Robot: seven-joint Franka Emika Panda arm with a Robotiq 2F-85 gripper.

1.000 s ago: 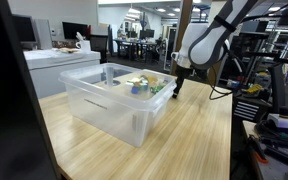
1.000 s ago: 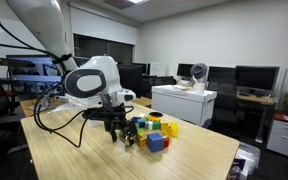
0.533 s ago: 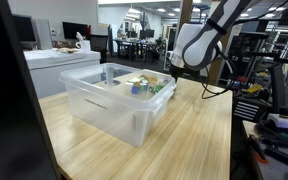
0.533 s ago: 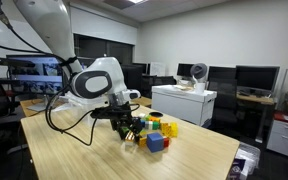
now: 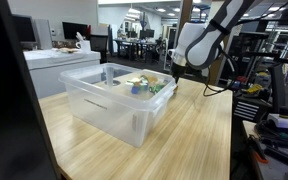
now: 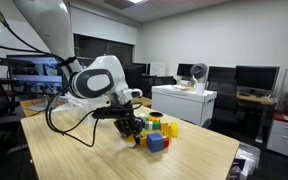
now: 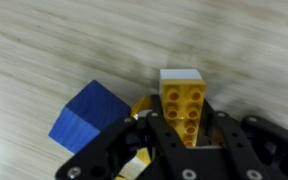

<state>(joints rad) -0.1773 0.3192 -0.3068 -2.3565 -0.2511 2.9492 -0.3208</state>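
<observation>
Wrist view: gripper clamps the yellow brick, blue cube just beside.

Overhead ceiling lights wash the wooden table evenly, leaving a soft sheen on it in both exterior views. Beside the table, a dark foreground shape sits out of focus. In the wrist view, the yellow brick glows bright against the table's blurred grain; the gripper is dark and soft-edged.
</observation>
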